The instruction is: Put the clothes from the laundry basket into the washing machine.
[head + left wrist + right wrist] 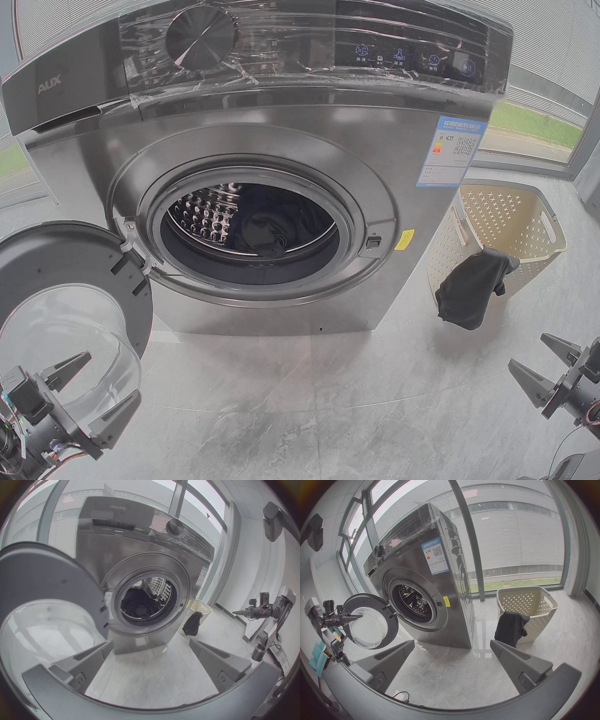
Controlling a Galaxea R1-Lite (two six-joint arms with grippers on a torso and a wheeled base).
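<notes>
Garment (470, 290), dark and limp, hangs over the near rim of the cream perforated laundry basket (531, 215), which stands at 3 o'clock of the washing machine (262, 125). The machine's door (69, 256) is swung open at 8 o'clock of the drum (200, 215), which holds dark clothes (275, 225). The garment lies at 11 o'clock of the right gripper (528, 350), well apart; the left gripper (111, 375) sits before the door; both are spread wide, unloaded.

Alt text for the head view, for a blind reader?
A front-loading washing machine stands with its door swung open to the left and dark clothes in the drum. To its right, a dark garment hangs over the rim of a cream laundry basket. The left gripper and right gripper are open and empty, low at either side.
</notes>
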